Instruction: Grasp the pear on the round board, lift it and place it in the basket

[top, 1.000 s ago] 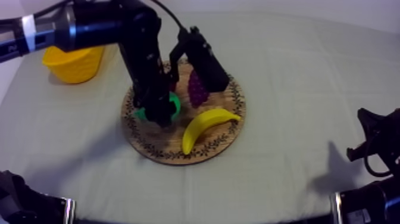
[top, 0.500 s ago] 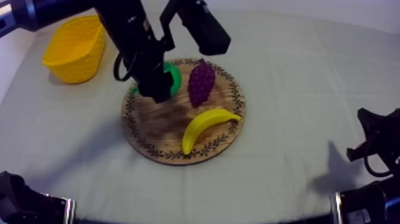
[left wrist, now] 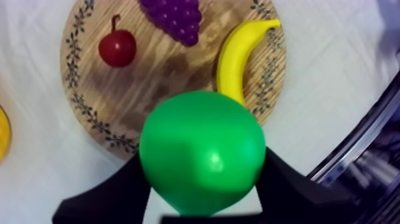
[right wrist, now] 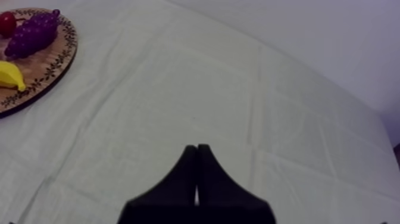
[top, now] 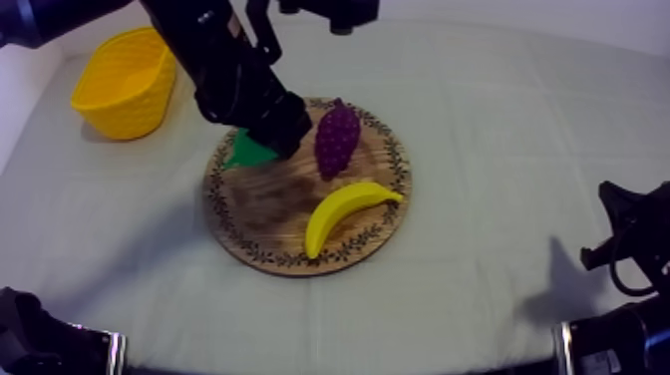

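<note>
While clenched on the pear (left wrist: pixel 202 152), the left end effector (left wrist: pixel 202 199) hung over the rim of the wooden board (left wrist: pixel 155 89) nearest the yellow basket (top: pixel 125 85); its fingers (left wrist: pixel 113 193) flanked the pear's widest part, probably to stop it slipping; a bunch of grapes (top: pixel 337 138), a banana (top: pixel 349 211) and a small red fruit (left wrist: pixel 117 47) lay on the board; the right end effector (right wrist: pixel 196 173), fingers pressed together on nothing, sat low over the tabletop (right wrist: pixel 208 89), clear of the transfer path.

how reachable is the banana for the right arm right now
Probably yes: the banana lies on the board's right side, bare cloth between it and that arm; the left claw holds the pear farther left.
</note>
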